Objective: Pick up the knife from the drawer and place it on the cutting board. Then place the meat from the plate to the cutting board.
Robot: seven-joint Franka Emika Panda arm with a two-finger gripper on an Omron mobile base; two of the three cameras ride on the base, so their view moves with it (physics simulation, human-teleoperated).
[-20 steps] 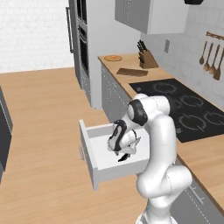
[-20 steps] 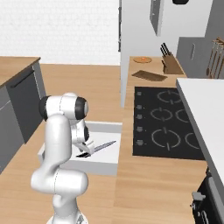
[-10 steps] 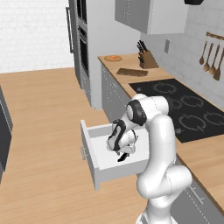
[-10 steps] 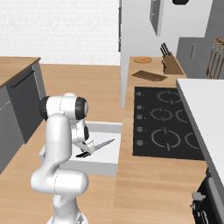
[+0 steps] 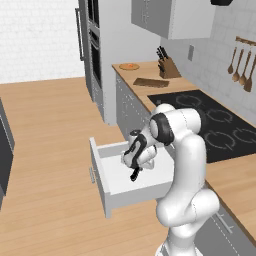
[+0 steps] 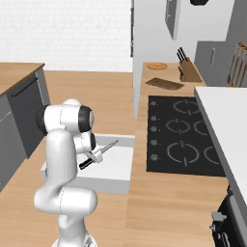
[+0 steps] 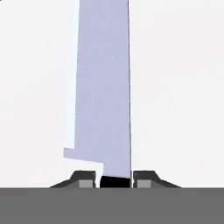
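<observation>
- Your gripper (image 7: 115,179) has its fingers (image 7: 86,179) clamped on the knife (image 7: 103,87) right where the black handle meets the blade, a sensible spot because it keeps the long blade balanced and pointing away from the hand.
- You can see in the right base view that the knife (image 6: 99,154) hangs tilted over the open drawer (image 6: 118,164), handle low and tip raised, apparently clear of the white floor.
- From the left base view, the gripper (image 5: 134,160) sits over the drawer (image 5: 117,177), so the first carry is only starting.
- Your target, the cutting board (image 5: 151,83), lies far along the table (image 5: 227,172), beyond the stove (image 5: 220,131), with the plate (image 5: 129,66) behind it.
- The meat (image 5: 129,65) reads as a small orange mark on that plate; it looks untouched.
- Watch the drawer's rim and the table edge as you lift out.
</observation>
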